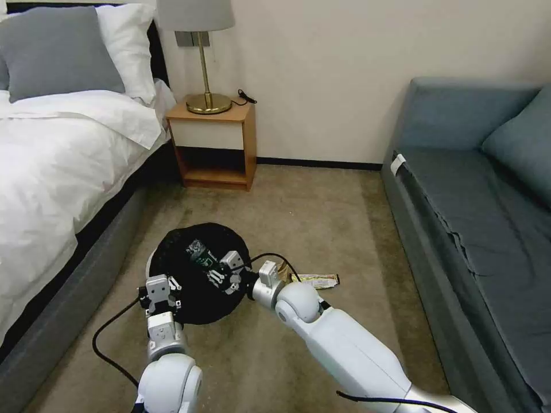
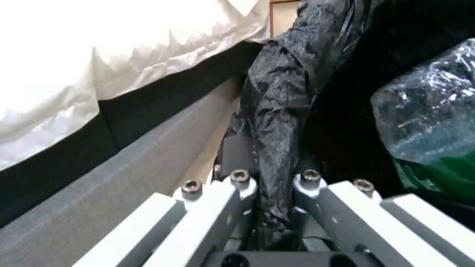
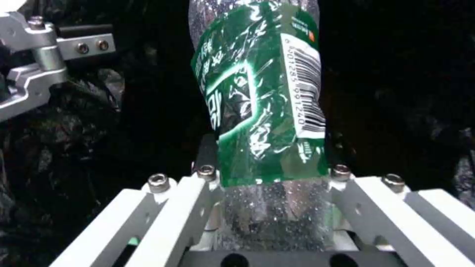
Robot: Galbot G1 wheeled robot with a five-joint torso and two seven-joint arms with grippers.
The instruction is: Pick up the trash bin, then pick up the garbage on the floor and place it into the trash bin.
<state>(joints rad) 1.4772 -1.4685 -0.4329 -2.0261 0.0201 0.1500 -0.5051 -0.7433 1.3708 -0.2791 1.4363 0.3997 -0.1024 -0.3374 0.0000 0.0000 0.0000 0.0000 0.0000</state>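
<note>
1. The trash bin (image 1: 198,275), lined with a black bag (image 2: 282,111), is held above the carpeted floor (image 1: 321,229) beside the bed (image 1: 57,172).
2. The clear bottle (image 3: 262,92) with green label hangs inside the bin's mouth, being released by the right gripper (image 1: 221,269), its fingers (image 3: 205,174) opening from the bottle's sides.
3. The left gripper (image 1: 160,289) pinches the bin's bag-covered rim on the bed side.
4. A gold-silver snack wrapper (image 1: 315,280) lies on the floor beside the right arm.

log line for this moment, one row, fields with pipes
left gripper: shut on trash bin rim | right gripper: releasing bottle, over bin | snack wrapper: on floor
</note>
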